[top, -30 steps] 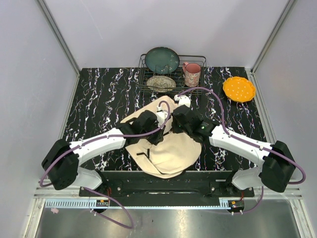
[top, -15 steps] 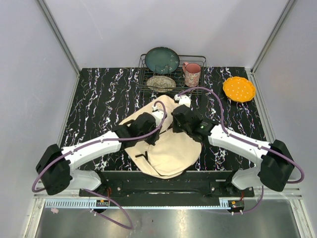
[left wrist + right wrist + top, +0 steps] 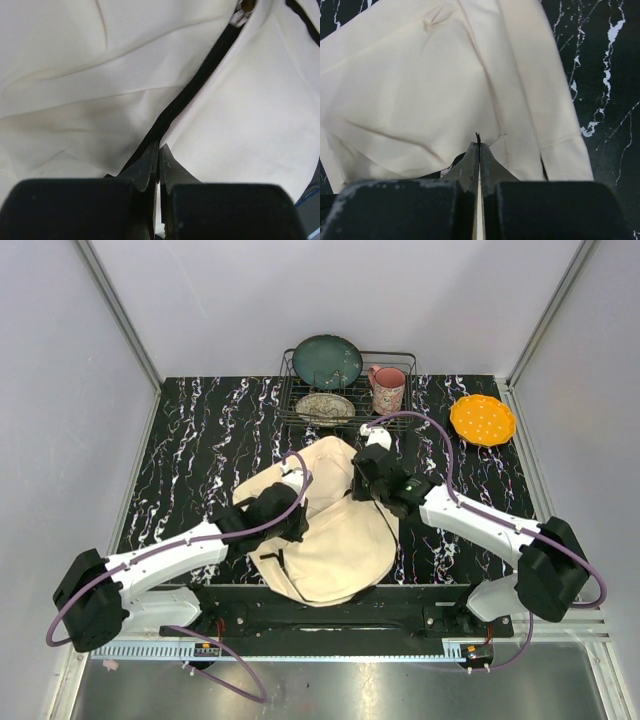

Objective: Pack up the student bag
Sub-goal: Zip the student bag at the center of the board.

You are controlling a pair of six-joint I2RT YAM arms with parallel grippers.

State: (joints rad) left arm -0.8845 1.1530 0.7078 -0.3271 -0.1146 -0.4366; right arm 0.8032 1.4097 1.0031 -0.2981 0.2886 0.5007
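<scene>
Note the student bag [image 3: 335,540] lying slack on the counter [image 3: 200,440] between the arms, left hand [image 3: 159,150] pressed together on its black zipper [image 3: 190,95], right hand [image 3: 478,147] pinching a sliver of black trim. Beware thin trim slipping free, or uneven pulls bunching the cloth shut.

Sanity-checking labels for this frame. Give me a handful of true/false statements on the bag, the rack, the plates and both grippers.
1. The pink mug stands in the wire rack. True.
2. The orange plate lies in that rack. False: it lies on the table, right of the rack.
3. The left gripper and the right gripper are both shut. True.
4. The student bag hangs off the table's left edge. False: it lies mid-table, between the arms.
5. The left gripper's tips are at the bag's black zipper. True.
</scene>
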